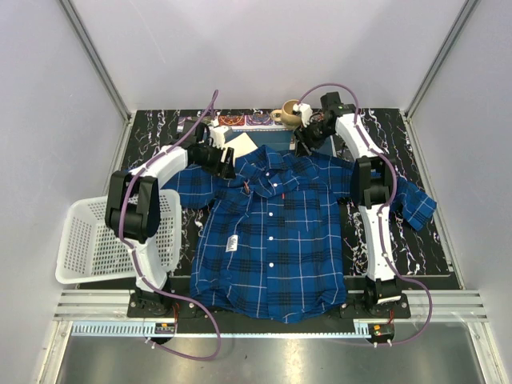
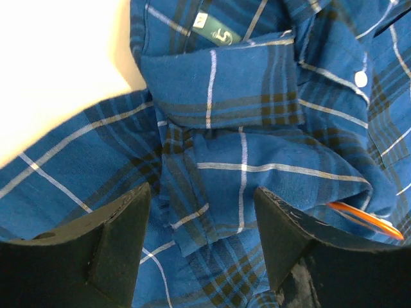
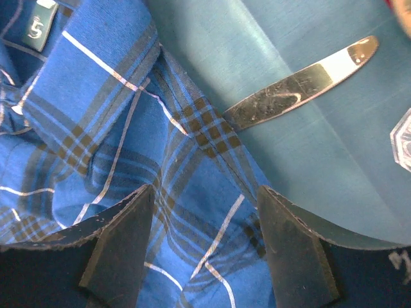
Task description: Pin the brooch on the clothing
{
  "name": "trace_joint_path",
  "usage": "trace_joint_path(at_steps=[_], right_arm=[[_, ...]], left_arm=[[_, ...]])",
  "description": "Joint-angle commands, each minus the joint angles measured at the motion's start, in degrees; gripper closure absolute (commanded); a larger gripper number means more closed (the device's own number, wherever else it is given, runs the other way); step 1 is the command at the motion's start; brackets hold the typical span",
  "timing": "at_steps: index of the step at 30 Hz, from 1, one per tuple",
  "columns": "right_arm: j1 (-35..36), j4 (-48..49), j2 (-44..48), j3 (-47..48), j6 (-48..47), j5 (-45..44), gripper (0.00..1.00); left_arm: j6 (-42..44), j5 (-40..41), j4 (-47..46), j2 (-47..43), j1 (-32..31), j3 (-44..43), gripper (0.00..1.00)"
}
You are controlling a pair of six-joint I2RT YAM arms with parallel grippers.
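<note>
The clothing (image 1: 272,232), a blue and navy plaid shirt, lies flat with its collar toward the back. A small orange piece that looks like the brooch (image 1: 245,185) rests on the shirt just below the left collar. In the left wrist view the brooch (image 2: 363,218) shows as an orange sliver, partly hidden under a fold of the shirt. My left gripper (image 1: 220,162) (image 2: 202,192) hovers open over folded shirt fabric (image 2: 257,160) by the left collar, holding nothing. My right gripper (image 1: 306,144) (image 3: 205,192) stands open over the shirt's right shoulder (image 3: 128,128), with only cloth between its fingers.
A white basket (image 1: 96,240) sits at the left table edge. A cup (image 1: 290,111) and coasters (image 1: 244,120) line the back. A white card (image 1: 242,144) lies behind the collar. A gold metal blade (image 3: 302,83) rests on a teal mat (image 3: 270,38). A paper tag (image 1: 233,244) lies on the shirt.
</note>
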State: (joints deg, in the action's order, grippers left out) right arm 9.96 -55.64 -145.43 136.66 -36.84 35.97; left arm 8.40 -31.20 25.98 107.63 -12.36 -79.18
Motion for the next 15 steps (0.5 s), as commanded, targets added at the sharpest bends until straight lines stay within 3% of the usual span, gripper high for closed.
trace_joint_path(at_steps=[1,5,8,11,13,14,15], right_arm=[[1.4,-0.2,-1.0,2.5,-2.1,-4.2,0.29],[1.5,0.0,-1.5,1.6,-2.6,-4.8,0.30],[1.5,0.2,-1.9,1.2,-2.8,-4.4,0.38],[1.5,0.2,-1.8,1.2,-2.6,-3.8,0.62],[1.5,0.2,-0.8,0.8,-2.5,-3.4,0.91],[1.4,0.3,-0.4,0.2,-2.4,-3.5,1.00],[1.4,0.4,0.1,-0.1,-2.0,-3.5,1.00]], left_arm=[[-4.6,1.4,2.0,2.4,0.3,-4.8,0.32],[-5.9,-0.9,1.8,4.1,0.3,-5.2,0.33],[-7.0,-2.6,0.8,4.8,0.4,-4.7,0.35],[-7.1,-3.7,0.7,5.6,0.4,-4.9,0.49],[-6.1,-3.7,0.3,5.1,0.4,-4.9,0.57],[-5.5,-3.6,0.0,4.3,0.4,-4.9,0.66],[-4.5,-3.5,-0.6,3.9,0.4,-4.8,0.69]])
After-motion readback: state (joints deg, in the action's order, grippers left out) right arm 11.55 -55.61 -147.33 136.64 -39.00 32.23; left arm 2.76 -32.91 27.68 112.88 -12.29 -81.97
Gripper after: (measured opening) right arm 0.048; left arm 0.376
